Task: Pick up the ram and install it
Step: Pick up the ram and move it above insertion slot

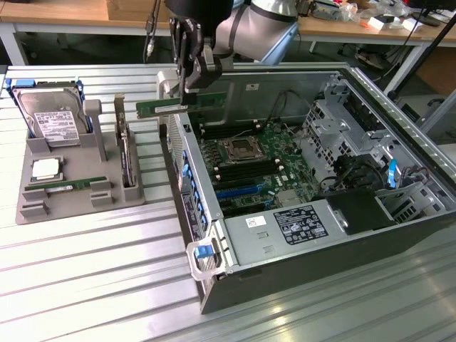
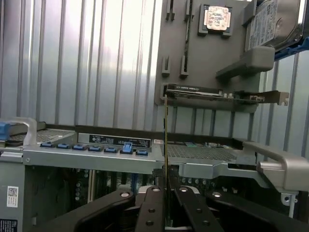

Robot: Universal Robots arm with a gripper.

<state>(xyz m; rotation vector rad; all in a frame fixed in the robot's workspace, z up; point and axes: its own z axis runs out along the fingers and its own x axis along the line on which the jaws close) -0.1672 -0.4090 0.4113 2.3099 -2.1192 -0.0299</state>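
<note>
Claw (image 1: 187, 100) clenched on the ram (image 1: 160, 107), gripping the green stick near its middle and holding it level in the air above the case (image 1: 182, 171) wall nearest the tray. In the wrist view the stick shows edge-on as a thin line rising from between the closed fingers (image 2: 153, 203), with the case's rim and its blue tabs (image 1: 191, 187) just beyond. Below and toward the exterior view's right lies the motherboard (image 1: 260, 160), its dark memory slots (image 1: 239, 130) flanking the CPU socket (image 1: 239, 149).

The stick appears to run roughly in line with those slots. Carrying it well likely means keeping that heading, keeping the board upright with its contact edge down, and keeping it clear of the metal wall so the thin board is neither knocked nor twisted in the grip.

Well apart, at the exterior view's left, the grey tray (image 1: 78, 203) holds a second stick (image 1: 60, 187), a CPU (image 1: 46, 169), a card (image 1: 127, 153) standing on edge and a drive (image 1: 50, 117).
</note>
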